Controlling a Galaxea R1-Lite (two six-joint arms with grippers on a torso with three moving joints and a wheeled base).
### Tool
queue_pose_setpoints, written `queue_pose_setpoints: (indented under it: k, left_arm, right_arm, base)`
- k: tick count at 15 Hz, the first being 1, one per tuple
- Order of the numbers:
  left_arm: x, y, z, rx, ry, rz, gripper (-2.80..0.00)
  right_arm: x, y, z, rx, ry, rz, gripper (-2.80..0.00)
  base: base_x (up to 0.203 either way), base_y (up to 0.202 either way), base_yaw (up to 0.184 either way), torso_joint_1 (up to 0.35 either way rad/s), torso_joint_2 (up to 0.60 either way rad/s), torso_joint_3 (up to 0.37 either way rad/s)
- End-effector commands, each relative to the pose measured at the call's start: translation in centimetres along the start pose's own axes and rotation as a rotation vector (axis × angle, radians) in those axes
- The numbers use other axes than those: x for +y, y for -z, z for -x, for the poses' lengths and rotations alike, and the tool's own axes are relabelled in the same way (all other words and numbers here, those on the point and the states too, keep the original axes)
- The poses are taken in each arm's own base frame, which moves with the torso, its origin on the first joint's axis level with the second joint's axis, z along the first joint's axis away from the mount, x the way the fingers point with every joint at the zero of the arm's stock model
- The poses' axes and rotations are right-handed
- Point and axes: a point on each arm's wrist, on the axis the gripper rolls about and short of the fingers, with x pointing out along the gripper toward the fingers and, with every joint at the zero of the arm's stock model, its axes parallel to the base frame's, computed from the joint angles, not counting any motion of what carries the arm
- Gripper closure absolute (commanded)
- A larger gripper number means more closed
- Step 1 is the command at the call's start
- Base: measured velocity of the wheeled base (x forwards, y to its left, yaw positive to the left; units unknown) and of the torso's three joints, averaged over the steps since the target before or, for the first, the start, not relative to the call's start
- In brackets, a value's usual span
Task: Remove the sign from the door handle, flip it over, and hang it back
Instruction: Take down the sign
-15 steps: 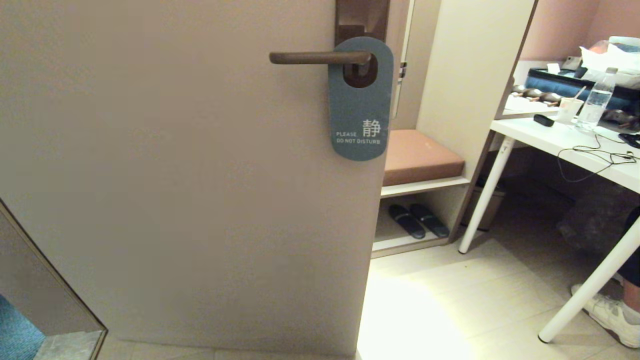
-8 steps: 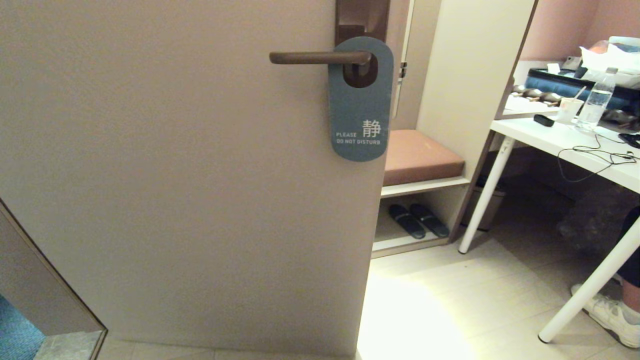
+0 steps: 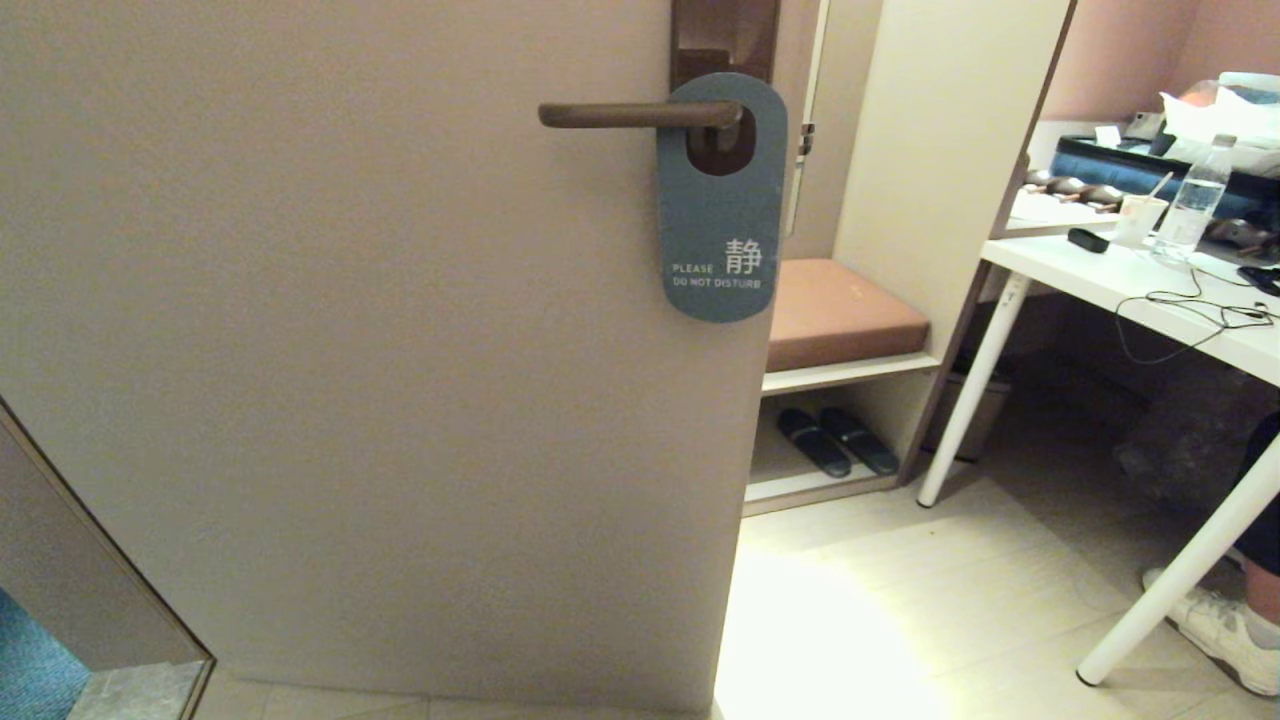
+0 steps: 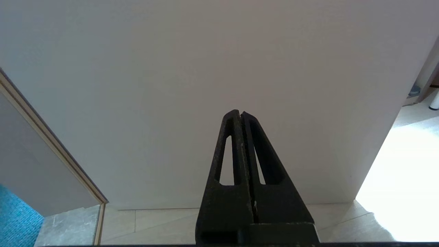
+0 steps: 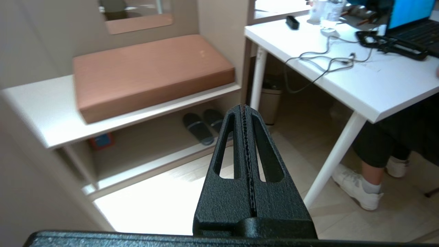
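Observation:
The sign (image 3: 722,215) hangs by its round hole on the door handle (image 3: 630,115), blue-grey face outward, reading "PLEASE DO NOT DISTURB". The handle is a dark-brown lever on a tall brown backplate (image 3: 724,35). Neither gripper shows in the head view. My left gripper (image 4: 239,114) is shut and empty, low down, pointing at the bare door face. My right gripper (image 5: 244,107) is shut and empty, low down, pointing toward the bench and floor to the right of the door. The sign and handle show in neither wrist view.
The beige door (image 3: 380,350) fills the left and middle. Right of its edge stands a bench with a brown cushion (image 3: 840,312) and slippers (image 3: 836,441) beneath. A white desk (image 3: 1130,285) with a bottle and cables stands far right; a person's shoe (image 3: 1225,632) is under it.

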Motion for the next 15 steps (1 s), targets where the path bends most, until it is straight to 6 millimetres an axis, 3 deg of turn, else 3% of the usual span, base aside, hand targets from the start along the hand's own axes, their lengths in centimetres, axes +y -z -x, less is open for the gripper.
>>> queue_pose_setpoints:
  k: [1,7,15]
  left_arm:
    - [0.0,0.0,0.0,0.000,0.000,-0.001,0.00]
    - [0.0,0.0,0.0,0.000,0.000,-0.001,0.00]
    - [0.0,0.0,0.0,0.000,0.000,-0.001,0.00]
  right_arm:
    - [0.2,-1.0,-3.9,0.043,0.028,0.004,0.00]
    - [-0.2,-3.1,-4.6,0.002,-0.158,-0.008,0.00]
    - [1.2,-3.0,-3.7,0.033,-0.860,-0.005,0.00]
  base:
    - [0.000,0.000,0.000,0.000,0.00,0.000]
    - [0.000,0.000,0.000,0.000,0.00,0.000]
    - [0.000,0.000,0.000,0.000,0.00,0.000]
